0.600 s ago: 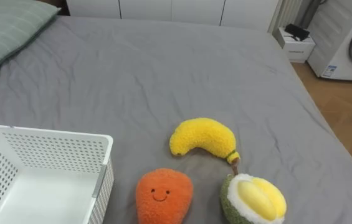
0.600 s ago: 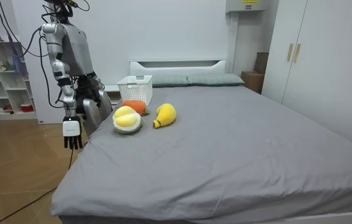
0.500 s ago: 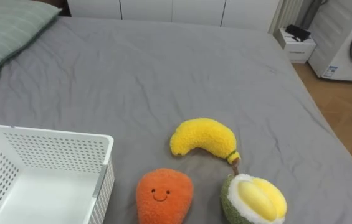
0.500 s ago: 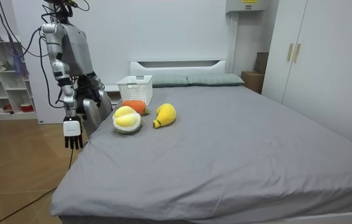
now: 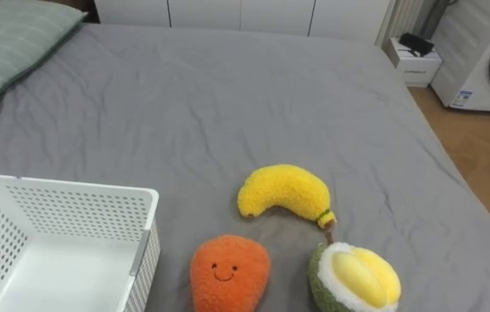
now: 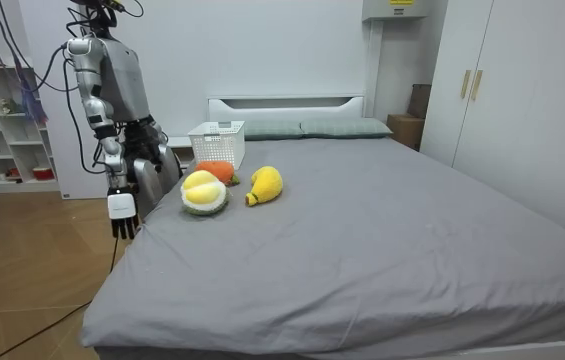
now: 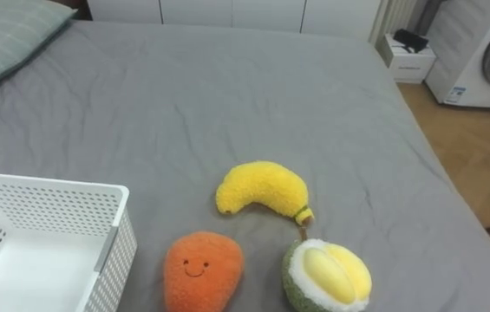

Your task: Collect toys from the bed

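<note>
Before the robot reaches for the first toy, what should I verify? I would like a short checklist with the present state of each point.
1. Basket upright, open and empty as far as seen: ok.
2. Banana, orange toy and durian lie uncovered on the bed, beside the basket: ok.
3. Toys apart enough for a clean grasp: cannot tell; the banana's stem end lies close to the durian.
4. Right robot hand hangs open and empty at the bed's edge: ok.
5. Toys in the basket: not ok, none yet.
</note>
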